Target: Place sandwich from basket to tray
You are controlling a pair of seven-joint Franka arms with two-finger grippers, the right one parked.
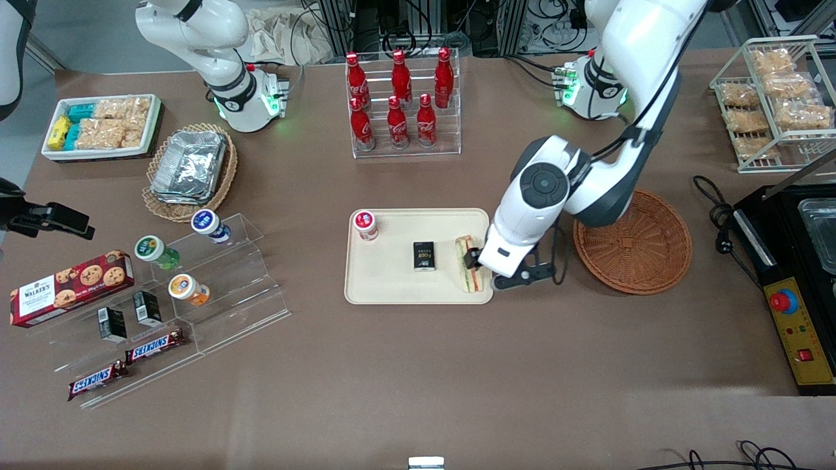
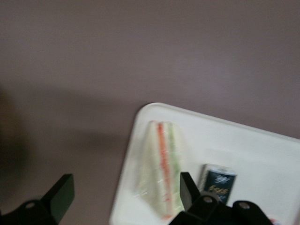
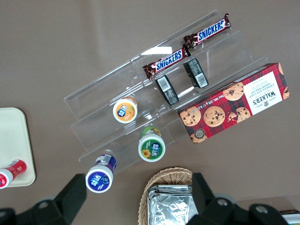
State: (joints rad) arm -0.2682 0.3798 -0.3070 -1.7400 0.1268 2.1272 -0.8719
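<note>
The sandwich (image 1: 467, 266) lies flat on the cream tray (image 1: 392, 287), at the tray's edge nearest the round reddish-brown basket (image 1: 632, 243), which holds nothing. In the left wrist view the sandwich (image 2: 161, 168) shows its orange and green filling, lying on the tray (image 2: 262, 154). My left gripper (image 1: 471, 260) hovers well above the sandwich; its fingers (image 2: 188, 190) are spread wide apart and hold nothing, one over the tray and one over the bare table.
On the tray also stand a red-capped bottle (image 1: 366, 224) and a small black box (image 1: 424, 255). A rack of red cola bottles (image 1: 401, 98) stands farther from the camera. Acrylic steps with snacks (image 1: 176, 287) and a tan foil-pack basket (image 1: 189, 168) lie toward the parked arm's end.
</note>
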